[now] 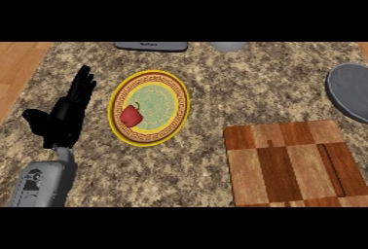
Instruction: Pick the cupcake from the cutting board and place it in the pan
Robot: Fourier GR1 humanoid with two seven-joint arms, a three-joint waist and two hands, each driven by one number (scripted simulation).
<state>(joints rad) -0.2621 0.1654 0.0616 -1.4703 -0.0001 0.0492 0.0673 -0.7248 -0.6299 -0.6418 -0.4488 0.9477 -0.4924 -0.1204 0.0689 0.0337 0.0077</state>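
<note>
Robot hand (72, 104) rests open beside plate (149, 108) holding red pepper (131, 116).

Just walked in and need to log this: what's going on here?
Nothing is being handled. The left hand rests open at the counter's left, beside a plate holding a red pepper. The cutting board shows no cupcake, and the pan sits at the right edge. The right hand is out of view.

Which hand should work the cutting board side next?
Likely right: the cutting board and pan lie at the view's right. The left hand rests open far left, beyond the plate. The right hand and cupcake aren't visible.
</note>
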